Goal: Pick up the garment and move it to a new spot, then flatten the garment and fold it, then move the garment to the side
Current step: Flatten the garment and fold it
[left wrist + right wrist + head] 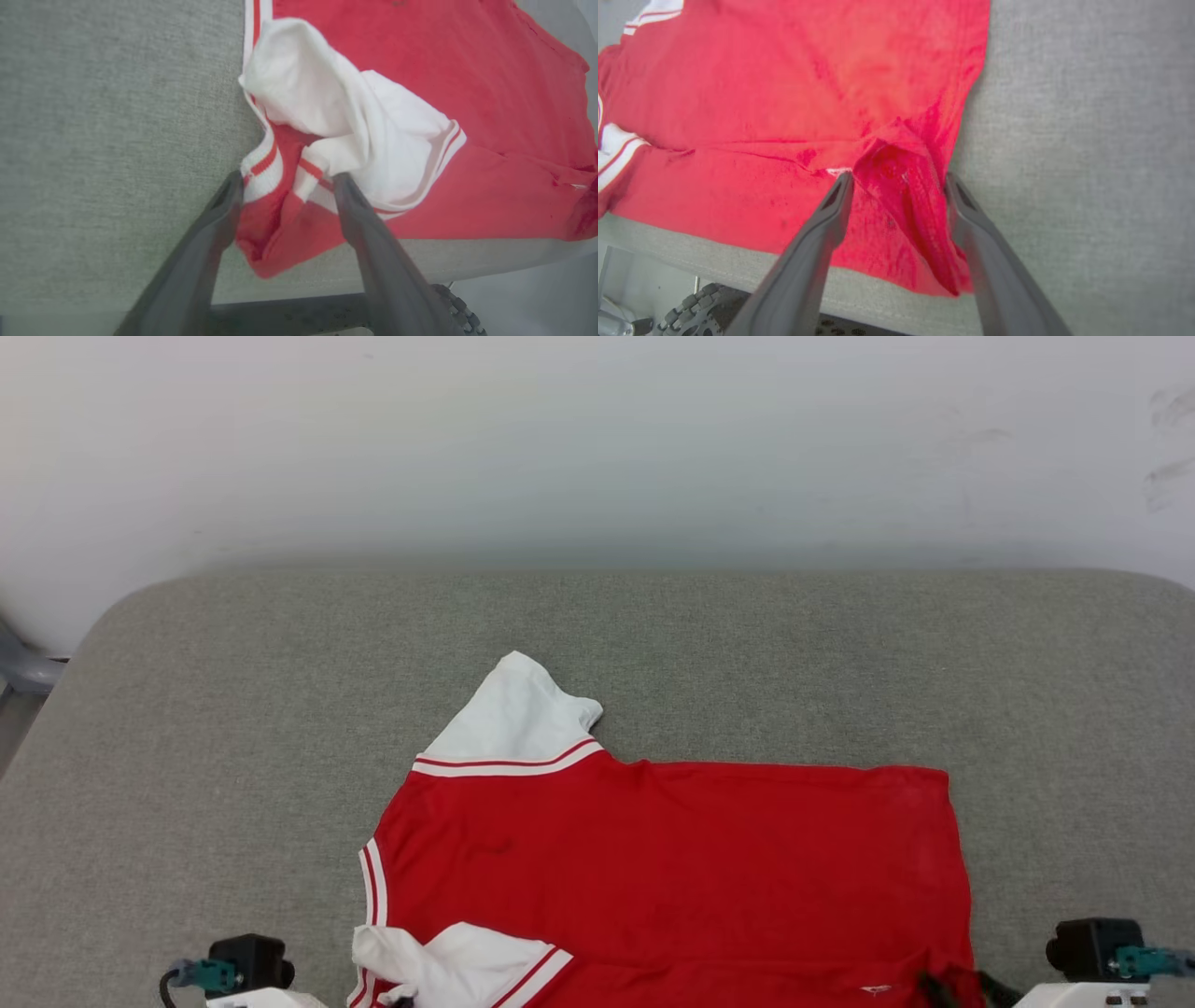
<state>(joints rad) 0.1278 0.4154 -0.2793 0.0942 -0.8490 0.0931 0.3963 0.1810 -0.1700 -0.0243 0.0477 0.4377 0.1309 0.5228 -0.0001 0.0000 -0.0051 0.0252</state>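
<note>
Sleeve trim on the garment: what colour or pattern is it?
White with thin red stripes; the sleeve trim shows best in the left wrist view.

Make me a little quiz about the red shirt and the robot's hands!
1. True or false: the garment lies on a grey surface.
2. The sleeve at the garment's far edge is: A white, B blue, C green?
3. Fill in: the fingers of the left gripper and the right gripper stand ____, with bunched cloth between them.
Key: 1 true; 2 A; 3 apart.
</note>
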